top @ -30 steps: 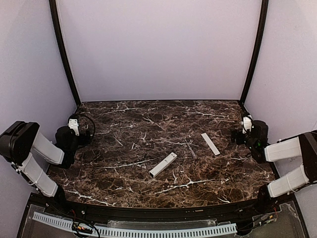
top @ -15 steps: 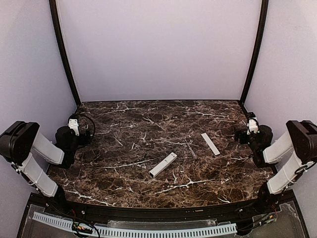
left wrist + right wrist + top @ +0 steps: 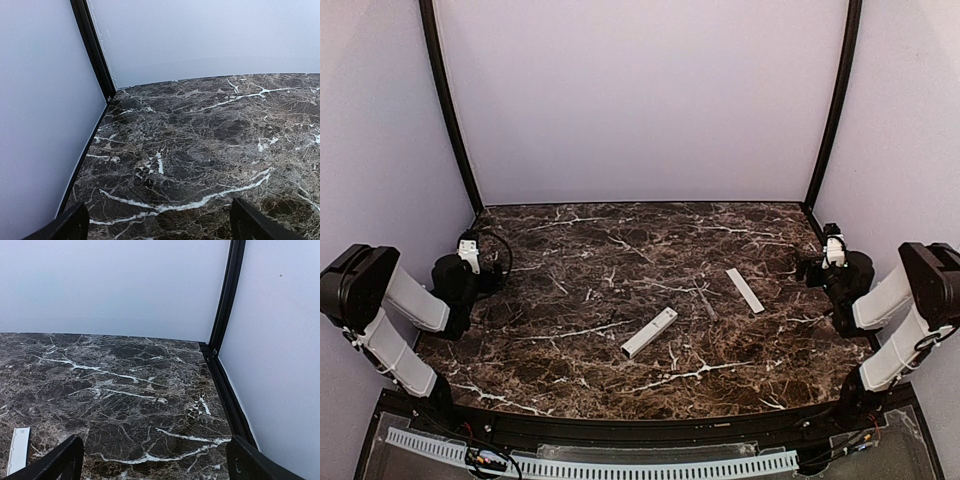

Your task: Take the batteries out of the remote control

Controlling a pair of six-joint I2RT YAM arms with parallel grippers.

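Observation:
The white remote control lies slantwise on the marble table near the middle, its dark compartment end towards the front left. Its flat pale-grey cover lies apart to the right, and one end shows in the right wrist view. A thin grey stick-like thing, perhaps a battery, lies between them. My left gripper is open and empty at the table's left edge, far from the remote. My right gripper is open and empty at the right edge, right of the cover.
Pale walls close in the table on three sides, with black frame posts at the back left corner and the back right corner. A black rail runs along the front edge.
My right arm has drawn back to the right and folded up by the right wall. The left arm, the remote and the cover have not moved.

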